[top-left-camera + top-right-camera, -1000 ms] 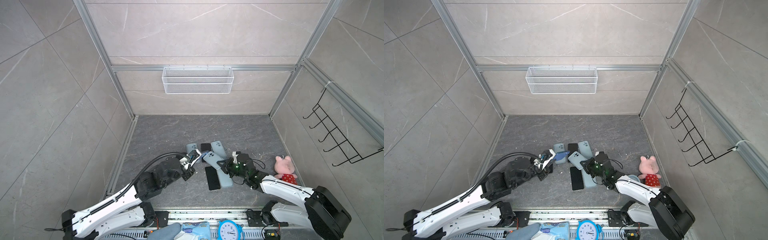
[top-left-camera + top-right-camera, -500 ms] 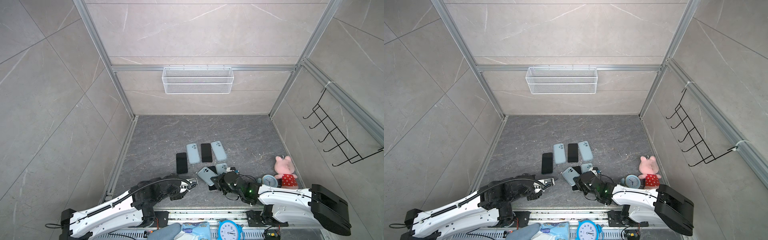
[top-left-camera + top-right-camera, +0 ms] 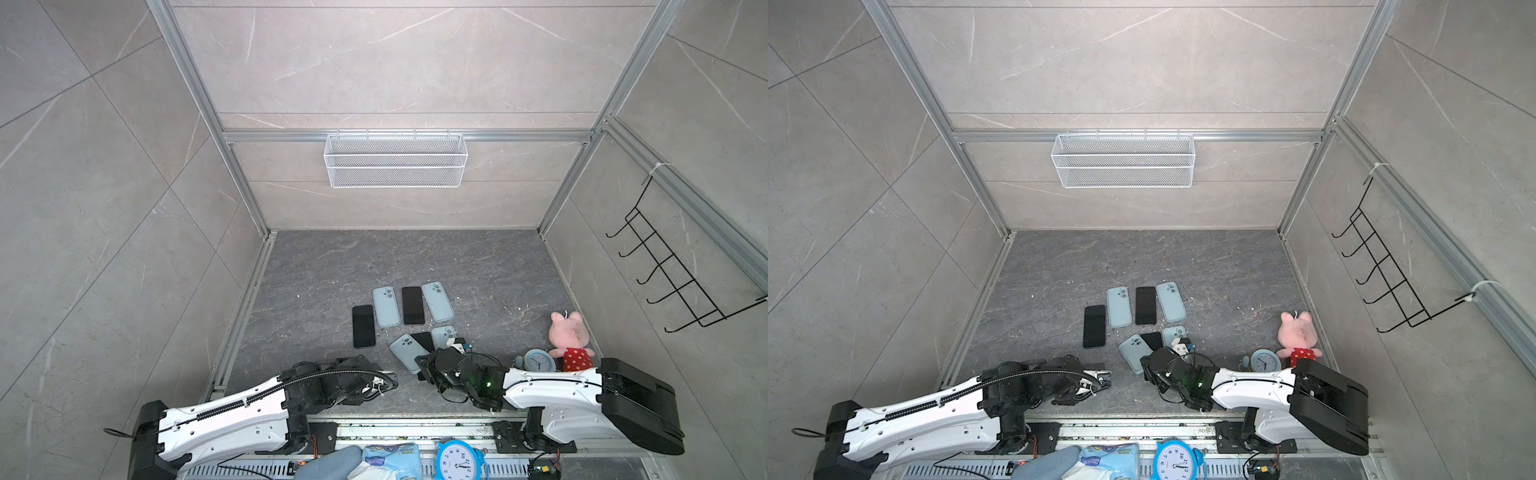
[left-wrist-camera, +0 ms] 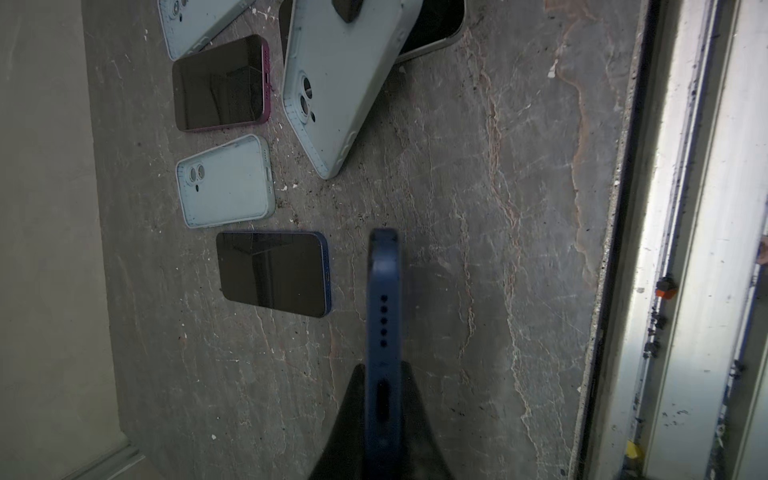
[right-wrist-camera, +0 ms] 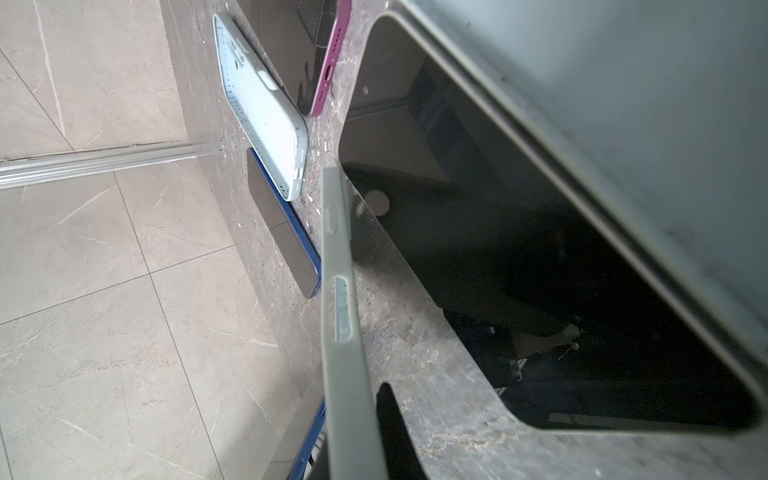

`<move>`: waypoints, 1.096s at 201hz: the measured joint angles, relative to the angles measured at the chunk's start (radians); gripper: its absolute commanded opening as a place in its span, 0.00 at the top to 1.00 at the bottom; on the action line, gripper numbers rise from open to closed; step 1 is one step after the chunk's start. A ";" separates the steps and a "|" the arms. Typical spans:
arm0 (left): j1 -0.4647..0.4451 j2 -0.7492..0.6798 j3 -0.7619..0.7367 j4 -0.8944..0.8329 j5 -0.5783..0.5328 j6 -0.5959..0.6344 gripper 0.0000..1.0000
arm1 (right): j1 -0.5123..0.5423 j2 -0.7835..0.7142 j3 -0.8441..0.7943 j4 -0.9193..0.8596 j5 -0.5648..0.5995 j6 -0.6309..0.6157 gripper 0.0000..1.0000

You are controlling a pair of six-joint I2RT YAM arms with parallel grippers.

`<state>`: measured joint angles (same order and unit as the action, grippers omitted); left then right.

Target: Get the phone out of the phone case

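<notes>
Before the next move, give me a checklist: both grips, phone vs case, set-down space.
1. Left fingers shut on phone: ok, gripped edge-on.
2. Right fingers shut on case: ok.
3. Phone out of case: ok, nothing around it in the left wrist view.
4. Case empty: cannot tell, only its edge shows.
5. Bare floor beside phone for set-down: ok.
6. Case clear of lying phone: not ok, they sit close together; probably best to move off slowly.
</notes>
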<state>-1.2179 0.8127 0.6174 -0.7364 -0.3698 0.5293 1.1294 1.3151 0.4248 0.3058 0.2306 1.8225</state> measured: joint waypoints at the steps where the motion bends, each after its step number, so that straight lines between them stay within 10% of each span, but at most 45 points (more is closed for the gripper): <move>1: 0.000 0.000 -0.001 0.002 -0.001 0.002 1.00 | 0.000 0.000 0.000 0.001 0.000 0.000 1.00; 164: 0.194 -0.124 -0.183 0.215 0.077 0.320 1.00 | 0.113 0.214 0.144 0.043 0.156 0.131 0.99; 220: 0.198 -0.141 -0.175 0.115 0.131 0.327 0.81 | 0.163 0.286 0.183 0.027 0.242 0.203 0.93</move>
<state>-1.0203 0.6716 0.4419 -0.6216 -0.2386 0.8566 1.2919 1.6009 0.6079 0.3332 0.4728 2.0258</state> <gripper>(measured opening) 0.181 0.106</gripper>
